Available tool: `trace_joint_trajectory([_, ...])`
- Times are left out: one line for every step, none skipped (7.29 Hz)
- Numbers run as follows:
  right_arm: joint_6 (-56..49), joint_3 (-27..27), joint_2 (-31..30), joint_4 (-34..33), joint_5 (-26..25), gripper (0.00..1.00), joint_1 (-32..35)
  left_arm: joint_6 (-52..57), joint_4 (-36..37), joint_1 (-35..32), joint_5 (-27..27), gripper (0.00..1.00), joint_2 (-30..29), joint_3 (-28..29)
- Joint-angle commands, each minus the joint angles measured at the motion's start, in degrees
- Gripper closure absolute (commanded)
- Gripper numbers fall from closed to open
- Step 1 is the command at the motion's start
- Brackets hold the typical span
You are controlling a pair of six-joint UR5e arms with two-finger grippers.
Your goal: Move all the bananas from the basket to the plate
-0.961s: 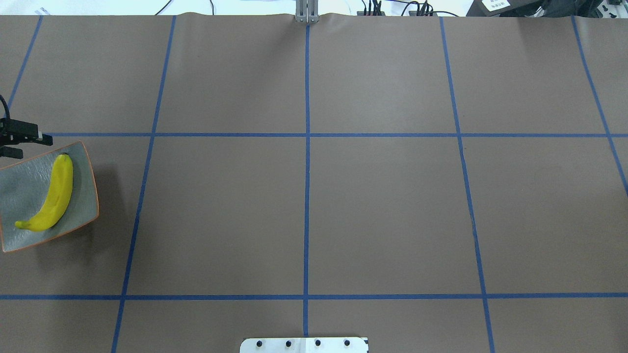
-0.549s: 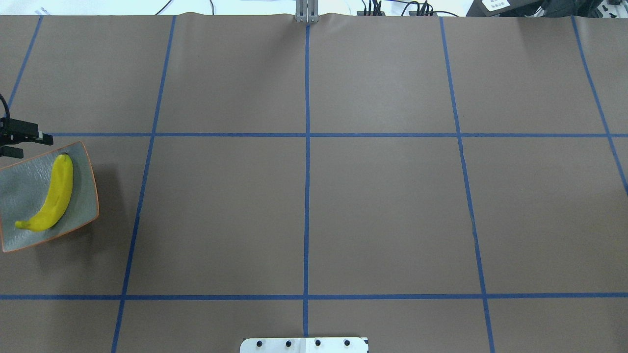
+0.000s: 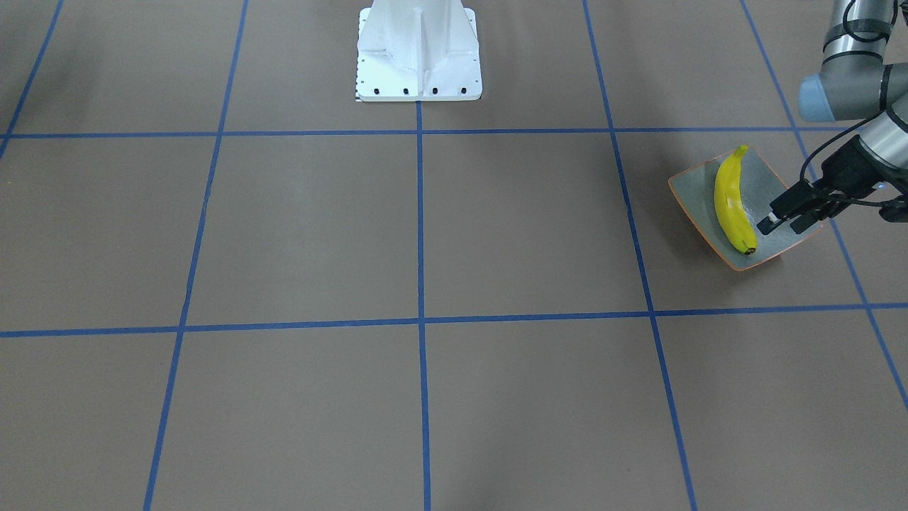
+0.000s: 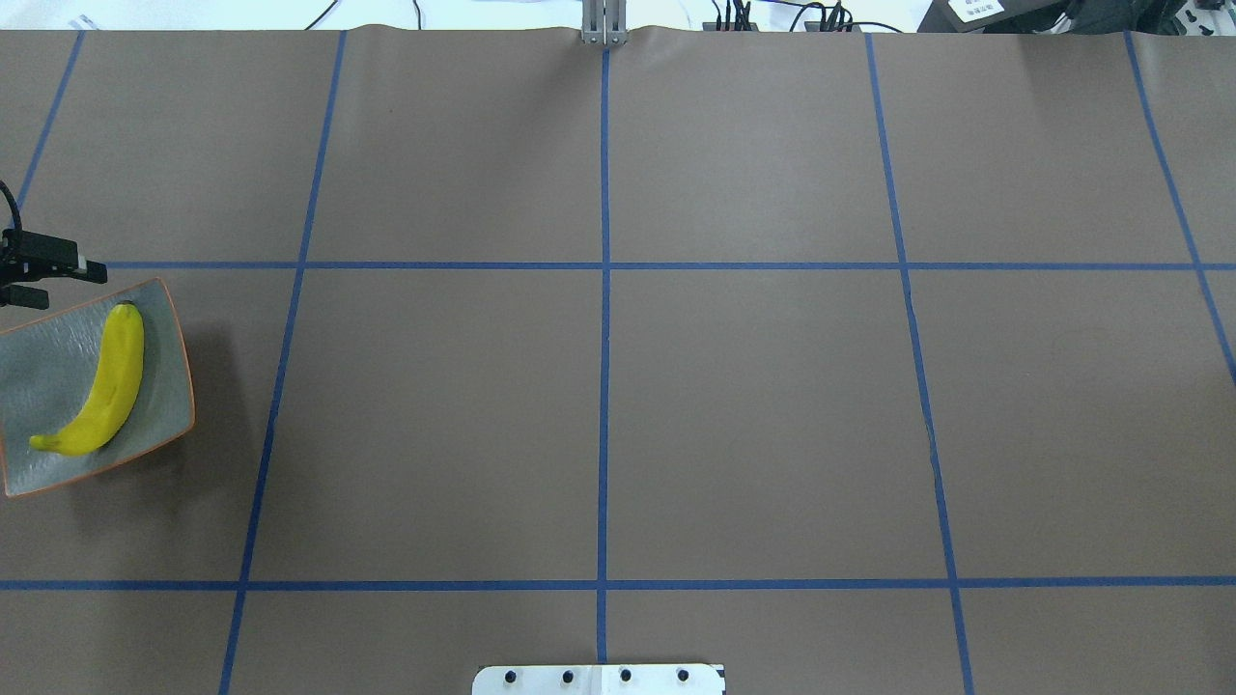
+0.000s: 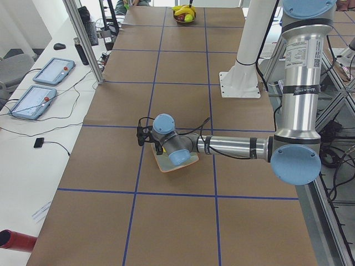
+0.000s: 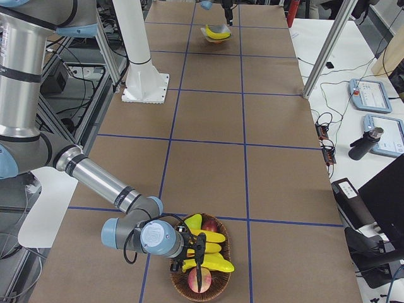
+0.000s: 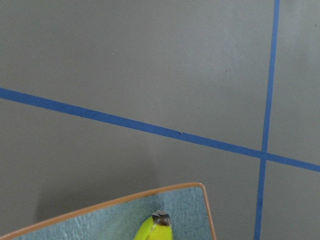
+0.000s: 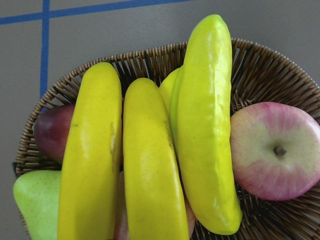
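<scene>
Bananas, counted: one on the plate [image 4: 58, 359], three in the wicker basket [image 8: 260, 61].

The single banana [image 4: 112, 378] lies lengthwise on the grey-green, orange-rimmed plate at the table's end on the robot's left. The left gripper [image 4: 72, 288] hangs just past the plate's far edge, near the banana's dark tip, with its two fingers spread and nothing between them. At the opposite end of the table the basket holds three bananas side by side [image 8: 90, 150] [image 8: 150, 170] [image 8: 205, 125], plus one pink-red apple [image 8: 275, 150], one green pear [image 8: 32, 202] and one dark red fruit [image 8: 52, 134]. A yellow-green sliver between two of the bananas may be part of one of them, which is hard to tell. The right gripper [image 6: 197, 255] hovers right over the basket, and its fingers are apart.
</scene>
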Motion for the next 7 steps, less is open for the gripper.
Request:
trace_joint_trajectory([0.3, -0.2, -0.1, -0.1, 0.1, 0.28, 0.0, -0.2, -0.1, -0.1, -0.1, 0.01, 0.0, -0.3])
trace_joint_trajectory([0.3, -0.3, -0.1, 0.0, 0.1, 0.28, 0.0, -0.3, -0.1, -0.1, -0.1, 0.01, 0.1, -0.7])
trace_joint_trajectory([0.3, -0.3, -0.1, 0.0, 0.1, 0.3, 0.0, -0.3, -0.1, -0.1, -0.1, 0.01, 0.3, -1.0])
trace_joint_trajectory([0.4, -0.3, -0.1, 0.0, 0.2, 0.33, 0.0, -0.3, -0.1, -0.1, -0.1, 0.01, 0.3, -1.1])
trace_joint_trajectory([0.4, -0.3, -0.1, 0.0, 0.2, 0.33, 0.0, -0.4, -0.1, -0.1, -0.1, 0.01, 0.6, -1.6])
trace_joint_trajectory([0.5, -0.3, 0.0, 0.0, 0.3, 0.33, 0.0, -0.4, -0.1, -0.2, -0.3, 0.01, 0.9, -2.2])
trace_joint_trajectory([0.5, -0.3, 0.0, 0.0, 0.3, 0.33, -0.1, -0.4, -0.1, -0.3, -0.4, 0.01, 1.0, -2.4])
